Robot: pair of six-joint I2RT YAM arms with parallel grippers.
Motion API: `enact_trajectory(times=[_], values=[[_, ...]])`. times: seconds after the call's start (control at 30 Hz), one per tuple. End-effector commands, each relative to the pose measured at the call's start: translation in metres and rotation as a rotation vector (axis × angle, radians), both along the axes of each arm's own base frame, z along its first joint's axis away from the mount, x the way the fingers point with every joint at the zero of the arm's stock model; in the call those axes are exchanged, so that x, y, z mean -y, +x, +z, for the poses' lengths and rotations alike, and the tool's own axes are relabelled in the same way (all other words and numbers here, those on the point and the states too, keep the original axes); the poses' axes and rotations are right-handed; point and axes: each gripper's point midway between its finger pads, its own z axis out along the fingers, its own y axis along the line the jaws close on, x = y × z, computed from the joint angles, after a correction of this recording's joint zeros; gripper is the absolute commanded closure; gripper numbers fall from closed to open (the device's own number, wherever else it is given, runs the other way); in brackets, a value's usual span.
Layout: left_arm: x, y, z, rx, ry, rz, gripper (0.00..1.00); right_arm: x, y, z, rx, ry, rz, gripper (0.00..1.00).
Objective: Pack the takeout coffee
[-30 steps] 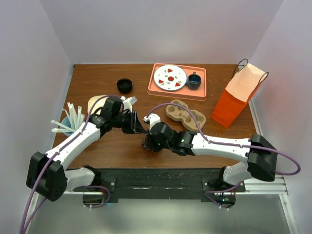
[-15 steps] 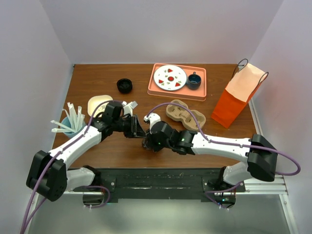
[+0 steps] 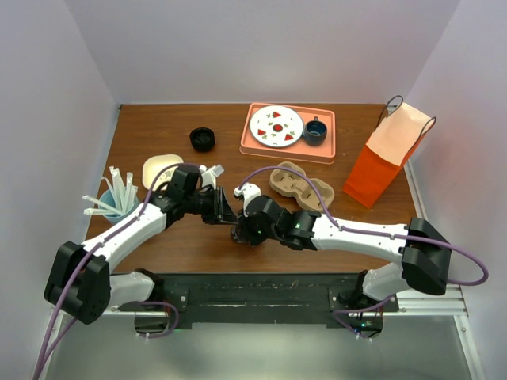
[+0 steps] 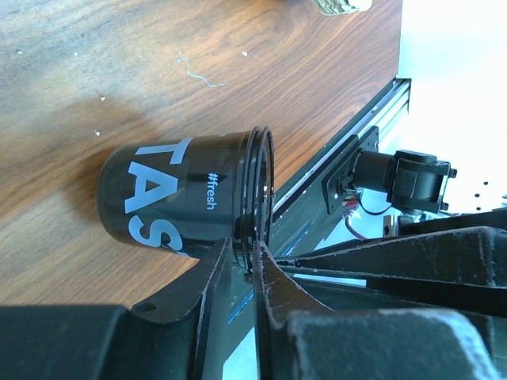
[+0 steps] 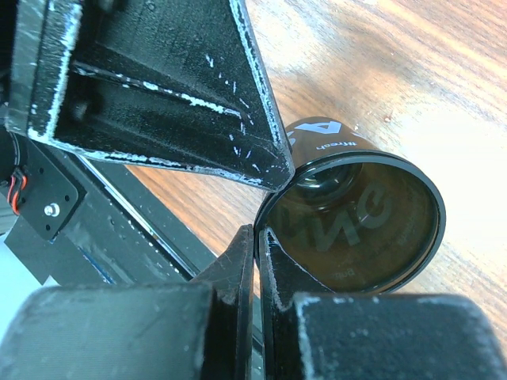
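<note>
1. Brown wood table (image 3: 158, 131). In the top view both arms cover its 6 o'clock stretch.
2. Orange paper bag (image 3: 379, 172) stands at 2 o'clock with its mouth open. Contents cannot be made out.
3. Salmon tray (image 3: 325, 153) sits at 12 to 1 o'clock. It holds a white plate (image 3: 276, 127) with red marks and a small blue mug (image 3: 315, 131).
4. Cardboard carrier (image 3: 295, 180) lies just right of centre. The right arm and its cable cover the near edge.
5. The left gripper (image 4: 245, 253) has its fingers drawn almost together, with the cup's rim wall between the tips. The right gripper (image 5: 257, 233) is pinched on the same rim, just beside it.
6. Blue tumbler (image 3: 111, 207) at 9 o'clock holds pale sticks that fan out. Straws or cutlery, too small to tell.
7. The takeout coffee (image 4: 174, 194) is at 6 o'clock, near the front edge.
   - From above it is almost wholly hidden under the right gripper.
   - The wrist views show a black cup with white "TAS" and "#fresh" and a ridged rim.
   - The mouth is open, and the lettering shows through the dark wall.
   - Upright or tilted, cannot tell.
8. Black disc (image 3: 203, 139) at 11 o'clock, well apart from the arms.
</note>
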Motion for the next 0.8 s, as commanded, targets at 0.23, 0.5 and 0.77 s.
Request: enact_trajectory(times=[0.23,0.5,0.77], values=[[0.002,0.002,-0.008,-0.009,-0.013,0.001,0.79,-0.009,0.006,0.016,0.023,0.047,0.012,1.00],[0.003,0.000,-0.016,-0.018,-0.015,-0.010,0.78,-0.012,0.009,0.015,0.020,0.039,0.013,0.98],[0.000,-0.002,-0.027,-0.032,0.010,-0.016,0.78,-0.016,0.015,0.017,0.029,0.032,0.004,0.95]])
